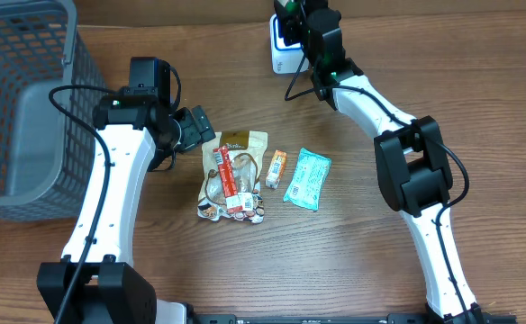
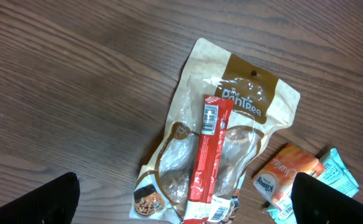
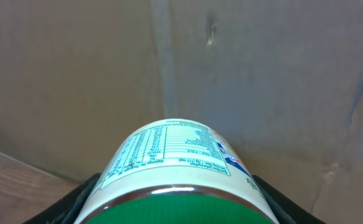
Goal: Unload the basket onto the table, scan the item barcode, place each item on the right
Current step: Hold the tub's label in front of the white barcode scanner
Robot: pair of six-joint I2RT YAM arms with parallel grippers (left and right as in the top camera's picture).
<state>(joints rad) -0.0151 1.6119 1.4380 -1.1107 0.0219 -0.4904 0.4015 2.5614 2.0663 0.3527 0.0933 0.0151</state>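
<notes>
While the right claw grips one green-rimmed can at twelve o'clock, beside one white scanner box, the scan looks half done. The left claw hangs wide open at nine o'clock. Left to scan, in the middle of the tabletop: one tan bag, one red stick, one orange packet, one blue packet.

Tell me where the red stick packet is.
In the overhead view the red stick packet lies mid-table atop the tan pouch, left of the orange packet, just right of the left gripper.
</notes>
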